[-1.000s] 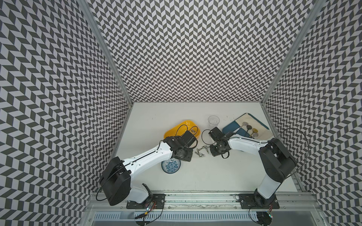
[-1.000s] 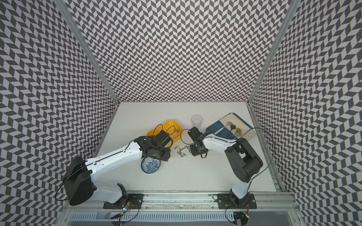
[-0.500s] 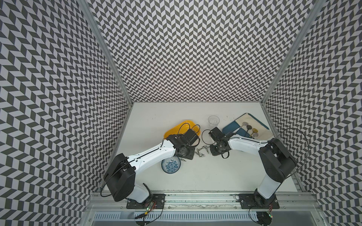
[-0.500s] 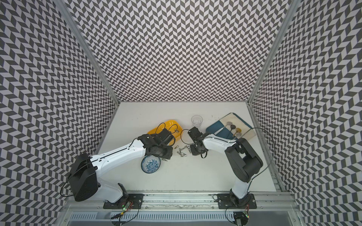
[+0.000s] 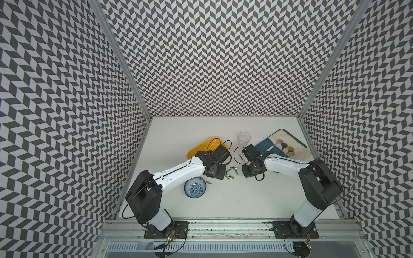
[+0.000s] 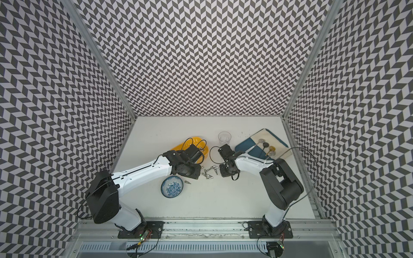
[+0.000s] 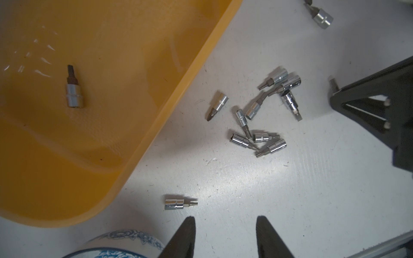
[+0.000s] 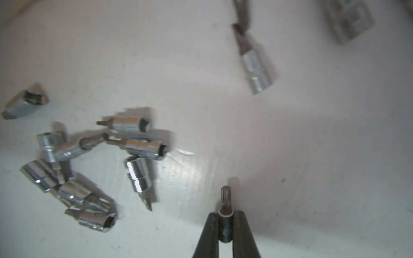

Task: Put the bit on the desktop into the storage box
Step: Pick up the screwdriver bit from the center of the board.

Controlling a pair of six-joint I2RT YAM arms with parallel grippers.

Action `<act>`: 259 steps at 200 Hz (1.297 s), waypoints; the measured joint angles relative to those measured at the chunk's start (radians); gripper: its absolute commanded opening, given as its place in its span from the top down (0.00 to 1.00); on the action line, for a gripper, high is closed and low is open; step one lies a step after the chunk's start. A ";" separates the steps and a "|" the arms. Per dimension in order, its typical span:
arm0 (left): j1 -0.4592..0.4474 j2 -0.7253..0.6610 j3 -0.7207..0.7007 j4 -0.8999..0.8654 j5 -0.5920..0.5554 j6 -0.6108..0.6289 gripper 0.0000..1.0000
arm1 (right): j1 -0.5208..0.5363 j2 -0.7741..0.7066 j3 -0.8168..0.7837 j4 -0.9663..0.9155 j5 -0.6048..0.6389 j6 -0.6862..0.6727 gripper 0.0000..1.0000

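R claw clamped on a bit, low over white counter. L claw apart, empty, near a lone bit. Bit cluster lies on counter beside yellow storage box, w/ one boxed bit inside.

walls: black-white chevron, three sides | corner posts: aluminium | front rail: aluminium
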 measured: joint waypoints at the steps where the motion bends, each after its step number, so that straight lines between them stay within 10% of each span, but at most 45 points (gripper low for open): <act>1: 0.000 0.001 0.000 0.000 0.000 0.000 0.52 | -0.003 -0.002 0.000 -0.001 0.000 0.000 1.00; 259: -0.059 0.457 0.330 0.050 0.085 -0.006 0.51 | -0.224 -0.256 0.036 -0.137 -0.078 -0.034 1.00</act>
